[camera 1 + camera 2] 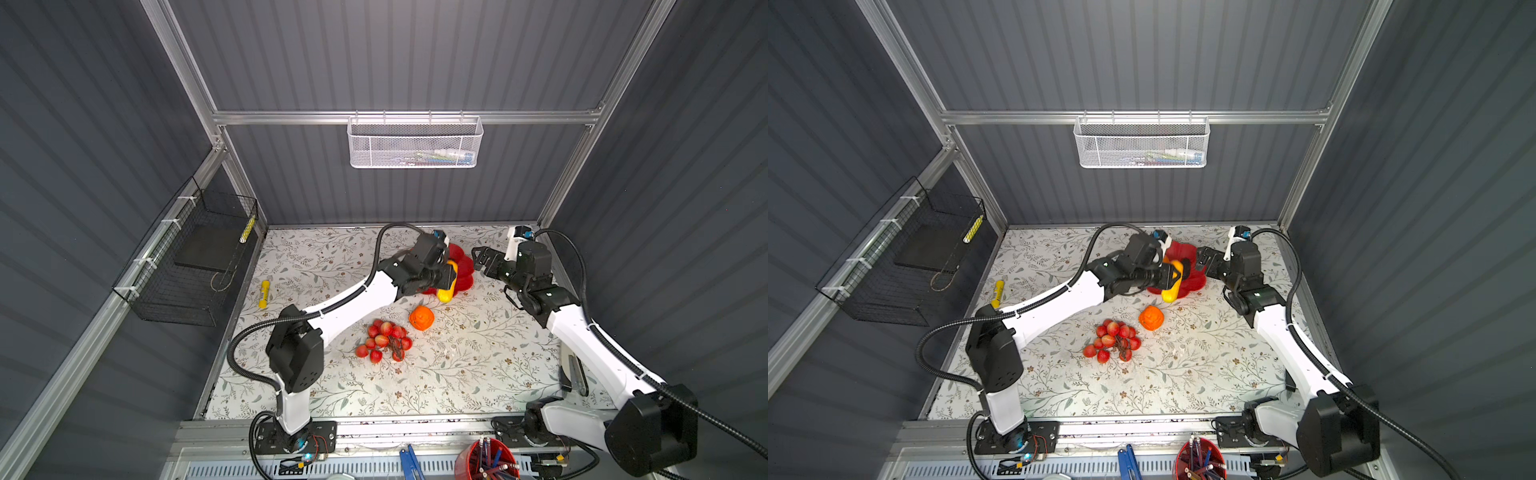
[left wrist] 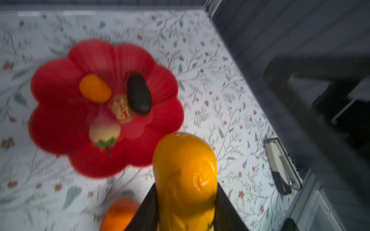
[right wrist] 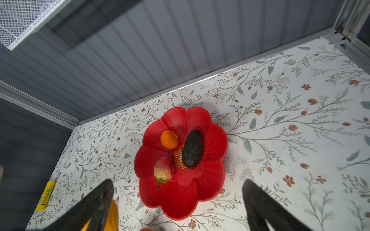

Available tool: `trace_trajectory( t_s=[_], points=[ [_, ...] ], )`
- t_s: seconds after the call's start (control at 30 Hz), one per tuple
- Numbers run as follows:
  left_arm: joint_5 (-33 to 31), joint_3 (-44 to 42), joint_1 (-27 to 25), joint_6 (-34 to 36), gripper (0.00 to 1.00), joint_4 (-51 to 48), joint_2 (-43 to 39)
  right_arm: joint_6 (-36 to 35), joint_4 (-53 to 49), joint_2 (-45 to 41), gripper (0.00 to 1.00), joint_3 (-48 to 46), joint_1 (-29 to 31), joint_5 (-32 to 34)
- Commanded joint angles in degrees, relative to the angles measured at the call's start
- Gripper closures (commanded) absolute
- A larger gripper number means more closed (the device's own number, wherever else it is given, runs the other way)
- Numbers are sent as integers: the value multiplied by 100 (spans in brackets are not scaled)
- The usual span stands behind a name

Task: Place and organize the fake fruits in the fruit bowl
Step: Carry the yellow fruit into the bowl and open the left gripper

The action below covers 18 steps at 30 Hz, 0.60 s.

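Observation:
My left gripper [image 2: 186,200] is shut on the elongated yellow-orange fruit [image 2: 186,170], held well above the table at the near edge of the red flower-shaped fruit bowl [image 1: 465,270]. Inside the bowl [image 3: 180,206] lie a small orange [image 3: 169,139], a dark avocado [image 3: 192,149] and a pink and pale yellow fruit [image 3: 163,169]. My right gripper [image 1: 480,259] hovers open beside the bowl's right side, with nothing between its fingers. The ridged orange fruit [image 1: 422,318] and the red grape bunch [image 1: 384,338] rest on the floral table, nearer the front than the bowl.
A yellow marker [image 1: 264,294] lies near the table's left edge. A black wire basket [image 1: 187,266] hangs on the left wall and a white mesh basket [image 1: 415,143] on the back wall. A stapler-like tool [image 2: 282,166] sits by the right edge. A red cup of pens [image 1: 486,459] stands in front.

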Motion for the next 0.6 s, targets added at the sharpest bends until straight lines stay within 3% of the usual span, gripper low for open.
trace_trajectory(
  t_s=[0.0, 0.2, 0.57],
  points=[
    [75, 586, 166, 608, 73, -495, 703, 52, -90, -288, 1, -205, -40, 135],
    [169, 1549, 536, 595, 73, -354, 1754, 9, -326, -648, 1, -443, -63, 171],
    [-163, 1750, 745, 133, 68, 236, 2604, -44, -472, -739, 1, -492, -89, 169]
  ],
)
